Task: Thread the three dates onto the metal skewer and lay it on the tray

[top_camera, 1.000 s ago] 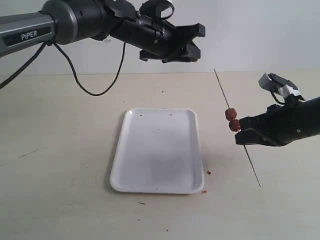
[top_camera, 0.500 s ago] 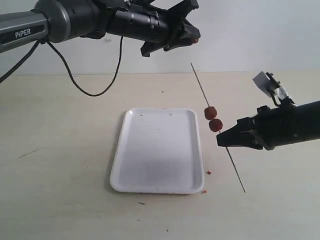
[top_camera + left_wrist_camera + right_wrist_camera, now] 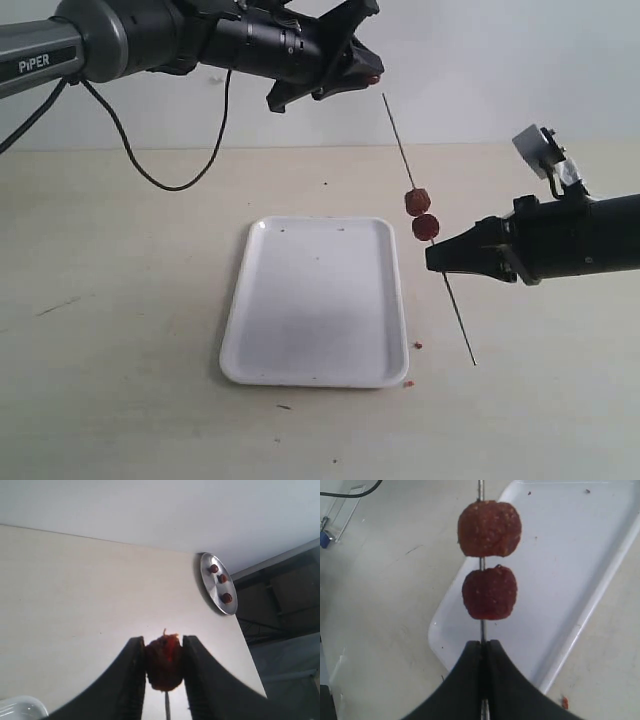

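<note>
My left gripper (image 3: 365, 70) is up high, at about 12 o'clock from the tray (image 3: 300, 330) in the exterior view. It is closed most of the way on the third date (image 3: 162, 664). The left wrist view shows the wrinkled red lump squeezed between the two dark fingers (image 3: 133, 672), with a narrow gap held by the date itself. This date sits just off the skewer's top tip, at roughly 11 o'clock from it. I cannot tell whether the two touch.

My right gripper (image 3: 433, 258) is pinched fully together on the metal skewer (image 3: 398, 140), at 3 o'clock from the tray. The rod is tilted, with its upper tip leaning toward 11 o'clock and its lower end running toward 5 o'clock. I cannot tell whether that end meets the table (image 3: 120, 300).

Two dates are threaded on the rod. The lower date (image 3: 489, 592) is just beyond the gripper's tips and the upper date (image 3: 489, 528) is right beside it, with a sliver of rod between them.

The white tray lies flat on the table with only specks on it. A few red crumbs (image 3: 418, 345) lie off its 4 o'clock corner. Far back in the left wrist view, a round metal dish (image 3: 210, 587) holds three more small red lumps.
</note>
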Robot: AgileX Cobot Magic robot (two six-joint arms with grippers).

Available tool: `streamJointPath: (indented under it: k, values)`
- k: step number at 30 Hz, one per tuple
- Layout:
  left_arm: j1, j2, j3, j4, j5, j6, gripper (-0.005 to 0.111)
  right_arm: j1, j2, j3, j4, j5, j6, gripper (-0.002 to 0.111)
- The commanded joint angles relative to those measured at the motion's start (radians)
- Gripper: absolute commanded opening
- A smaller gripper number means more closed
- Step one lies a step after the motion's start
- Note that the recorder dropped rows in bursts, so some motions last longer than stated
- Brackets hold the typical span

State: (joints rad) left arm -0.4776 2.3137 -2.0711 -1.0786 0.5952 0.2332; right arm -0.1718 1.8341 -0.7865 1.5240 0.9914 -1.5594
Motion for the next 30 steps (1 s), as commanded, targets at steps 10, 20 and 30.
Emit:
streamJointPath:
  k: [10,20,30]
  values:
    - [0.0,-0.014,0.0,0.015,0.077,-0.006,0.027,-0.002,-0.005,0.002,0.025,0.034,-0.04,0.0]
    - [-0.008,-0.014,0.0,0.04,0.106,-0.002,0.027,-0.002,-0.005,0.002,0.01,0.034,-0.063,0.0]
    - [-0.008,-0.014,0.0,0.024,0.097,-0.002,0.027,-0.002,-0.005,0.002,-0.031,0.034,-0.051,0.0]
